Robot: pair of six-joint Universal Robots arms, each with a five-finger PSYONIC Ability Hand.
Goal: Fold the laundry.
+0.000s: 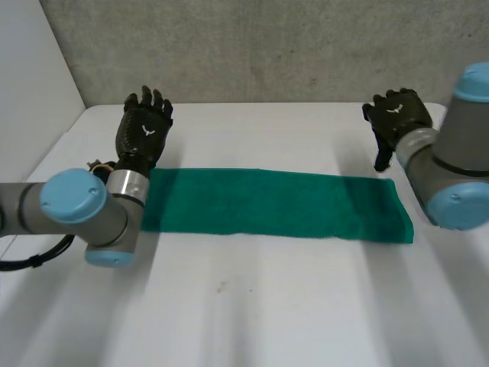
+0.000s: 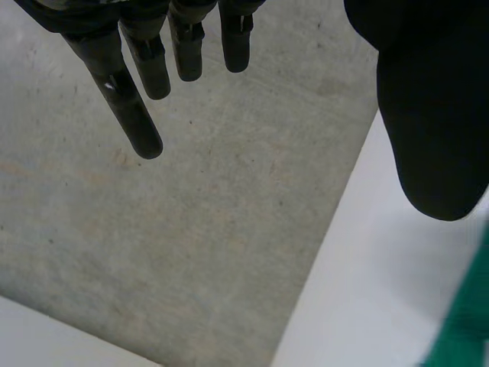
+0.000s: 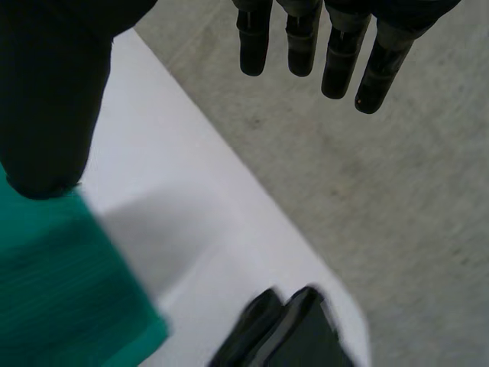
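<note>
A green cloth (image 1: 275, 204) lies flat on the white table (image 1: 252, 306) as a long folded strip running from left to right. My left hand (image 1: 144, 130) hovers just behind the strip's left end, open, with straight fingers (image 2: 137, 107) and the thumb (image 2: 432, 122) spread and nothing between them. A sliver of the cloth (image 2: 467, 325) shows beside that thumb. My right hand (image 1: 397, 115) is behind the strip's right end, open and holding nothing. Its fingers (image 3: 302, 38) point towards the wall, and its thumb (image 3: 46, 99) is over the cloth's end (image 3: 61, 283).
A grey concrete wall (image 1: 267, 46) rises behind the table's back edge. The table's left edge (image 1: 53, 145) runs close to my left arm (image 1: 76, 202). A black shape (image 3: 283, 336) sits by the table edge under my right hand; I cannot tell what it is.
</note>
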